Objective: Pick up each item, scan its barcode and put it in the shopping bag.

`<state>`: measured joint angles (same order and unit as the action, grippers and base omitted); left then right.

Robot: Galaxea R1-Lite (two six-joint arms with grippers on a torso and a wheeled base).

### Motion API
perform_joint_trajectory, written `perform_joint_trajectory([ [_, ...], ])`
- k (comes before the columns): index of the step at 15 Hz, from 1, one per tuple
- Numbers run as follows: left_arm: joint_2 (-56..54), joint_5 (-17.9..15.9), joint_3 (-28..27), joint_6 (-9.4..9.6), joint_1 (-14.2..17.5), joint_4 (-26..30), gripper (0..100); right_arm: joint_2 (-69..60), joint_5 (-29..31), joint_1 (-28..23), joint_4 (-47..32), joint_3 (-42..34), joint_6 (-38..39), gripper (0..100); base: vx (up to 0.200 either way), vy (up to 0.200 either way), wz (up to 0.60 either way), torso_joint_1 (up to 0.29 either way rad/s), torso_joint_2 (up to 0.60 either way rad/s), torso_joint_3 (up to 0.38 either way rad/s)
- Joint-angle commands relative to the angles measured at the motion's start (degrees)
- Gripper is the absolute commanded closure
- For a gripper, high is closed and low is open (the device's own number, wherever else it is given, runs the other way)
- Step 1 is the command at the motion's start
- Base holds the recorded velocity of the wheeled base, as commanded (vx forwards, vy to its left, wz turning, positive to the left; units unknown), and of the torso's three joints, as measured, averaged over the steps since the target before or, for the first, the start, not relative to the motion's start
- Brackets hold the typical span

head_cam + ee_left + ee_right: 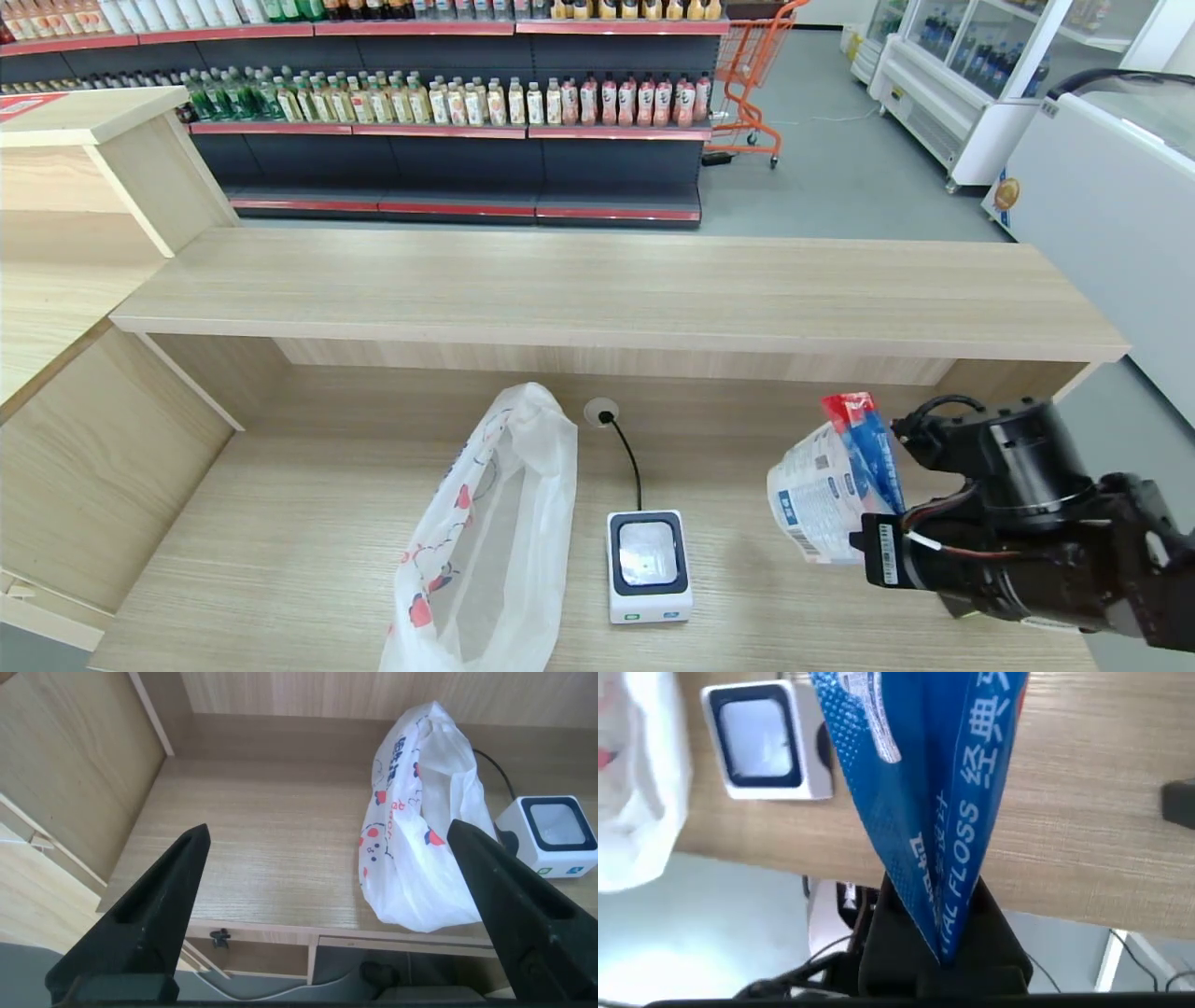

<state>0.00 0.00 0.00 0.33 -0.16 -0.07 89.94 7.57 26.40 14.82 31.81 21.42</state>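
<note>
- Wood-grain counter [280, 560] in the head view carries the white shopping bag [485, 541], slumped just left of the scanner [648, 565]. A dark cable [627, 457] runs from the scanner toward the far wall.
- At the right of that view, the right gripper [873, 539] is clenched on the packet [826, 485]. It holds the packet in the air to the right of the scanner and apart from it, with the pale barcoded face turned left.
- From the left wrist view, the left gripper [329, 835] is spread wide with nothing between its fingers. It hovers over the near left part of the counter, with the shopping bag [420, 831] and the scanner [556, 831] to its right.
- From the right wrist view, the blue side of the packet [924, 793] rises out of the right gripper [943, 952], pinched at one narrow end. The scanner [761, 751] and the shopping bag [640, 793] lie below on the counter.
- The packet looks light, soft and glossy, so it will likely flex and could slip. The flat sealed edge seems the safest place to grip, as it leaves the barcode uncovered.
</note>
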Motion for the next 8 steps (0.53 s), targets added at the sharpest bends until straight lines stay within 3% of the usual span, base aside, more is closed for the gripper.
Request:
perform_joint_trajectory([
  [1,0.1,0.0,0.0,0.02,0.0,0.0,0,-14.5,-9.1,-2.0,-4.3,-0.6,-6.5,100,0.000,0.000,0.00,0.000,0.00,0.000],
  [3,0.1,0.0,0.0,0.02,0.0,0.0,0,-23.6,-24.6,-5.8,-10.4,-0.3,-11.9,100,0.000,0.000,0.00,0.000,0.00,0.000],
  [8,0.1,0.0,0.0,0.02,0.0,0.0,0,-30.2,-44.7,-5.1,-16.8,1.3,-13.2,100,0.000,0.000,0.00,0.000,0.00,0.000],
])
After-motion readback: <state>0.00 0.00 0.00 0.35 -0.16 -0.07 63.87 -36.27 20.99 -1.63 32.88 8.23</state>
